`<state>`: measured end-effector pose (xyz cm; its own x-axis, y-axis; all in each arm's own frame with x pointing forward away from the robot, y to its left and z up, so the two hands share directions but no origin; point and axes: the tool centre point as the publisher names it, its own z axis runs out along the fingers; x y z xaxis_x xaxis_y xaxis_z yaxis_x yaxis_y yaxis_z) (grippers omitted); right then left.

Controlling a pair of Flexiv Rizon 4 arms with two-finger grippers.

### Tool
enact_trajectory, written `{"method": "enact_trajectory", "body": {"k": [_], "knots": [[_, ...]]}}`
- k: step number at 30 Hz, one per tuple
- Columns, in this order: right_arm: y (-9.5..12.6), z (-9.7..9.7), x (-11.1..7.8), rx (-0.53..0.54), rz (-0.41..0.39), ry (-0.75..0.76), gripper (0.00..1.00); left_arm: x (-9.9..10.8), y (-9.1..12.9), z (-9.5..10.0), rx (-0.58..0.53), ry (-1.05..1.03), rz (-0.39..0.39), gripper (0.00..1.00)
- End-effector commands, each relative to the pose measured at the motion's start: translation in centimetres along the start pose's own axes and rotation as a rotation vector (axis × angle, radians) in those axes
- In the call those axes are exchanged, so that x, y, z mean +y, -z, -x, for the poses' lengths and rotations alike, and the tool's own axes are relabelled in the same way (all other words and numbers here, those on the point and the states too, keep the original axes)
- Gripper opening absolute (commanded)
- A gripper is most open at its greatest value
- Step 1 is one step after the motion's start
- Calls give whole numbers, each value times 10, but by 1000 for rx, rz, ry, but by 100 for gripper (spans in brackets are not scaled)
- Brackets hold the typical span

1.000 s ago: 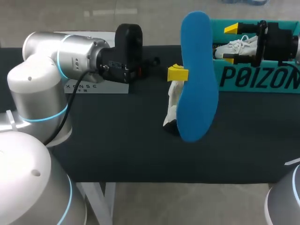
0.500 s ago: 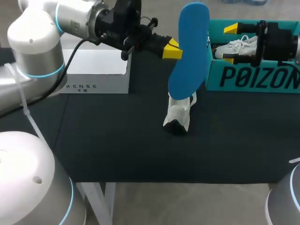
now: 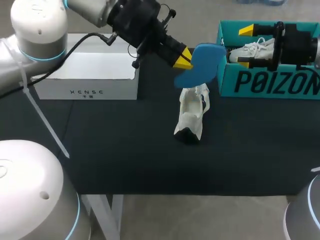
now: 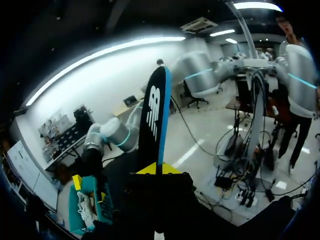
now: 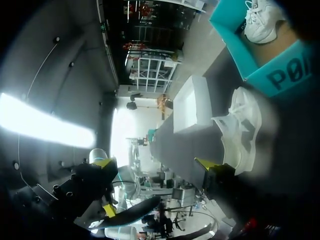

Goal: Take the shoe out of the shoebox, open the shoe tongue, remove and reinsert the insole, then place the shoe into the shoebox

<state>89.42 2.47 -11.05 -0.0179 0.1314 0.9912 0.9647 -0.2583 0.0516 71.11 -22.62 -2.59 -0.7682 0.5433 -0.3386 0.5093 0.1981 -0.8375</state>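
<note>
Blue on one face, black with a white logo on the other: that's the insole [image 3: 206,61]. Our left gripper [image 3: 182,58] has it pinched between both yellow tips, up in the air just off the teal shoebox's [image 3: 260,82] left wall. From our left wrist it sticks straight out ahead of the fingers, edge-on.

The white shoe [image 3: 192,114] sits on the dark table [image 3: 125,150] near the shoebox's front left corner. It's under the insole and well clear of the left gripper. A second shoe [image 3: 251,50], also white, lies inside the shoebox. Our right gripper [image 3: 244,47] hangs over the shoebox with its fingers spread wide, gripping nothing.
</note>
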Motion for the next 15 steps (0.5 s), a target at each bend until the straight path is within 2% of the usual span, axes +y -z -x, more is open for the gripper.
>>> {"method": "enact_trajectory", "body": {"k": [1,12,13,14,15], "knots": [[-1,-1,0,-3,1,-1,100,-4,3,8,-198,-1122,883,0],[-1,-1,0,-3,1,-1,100,-4,3,8,-198,-1122,883,0],[-1,-1,0,-3,1,-1,100,3,0,7,-281,-1236,893,0],[-1,-1,0,-3,1,-1,100,5,-2,7,-303,-1290,889,0],[-1,-1,0,-3,1,-1,100,8,-2,6,-345,-1293,849,0]]}}
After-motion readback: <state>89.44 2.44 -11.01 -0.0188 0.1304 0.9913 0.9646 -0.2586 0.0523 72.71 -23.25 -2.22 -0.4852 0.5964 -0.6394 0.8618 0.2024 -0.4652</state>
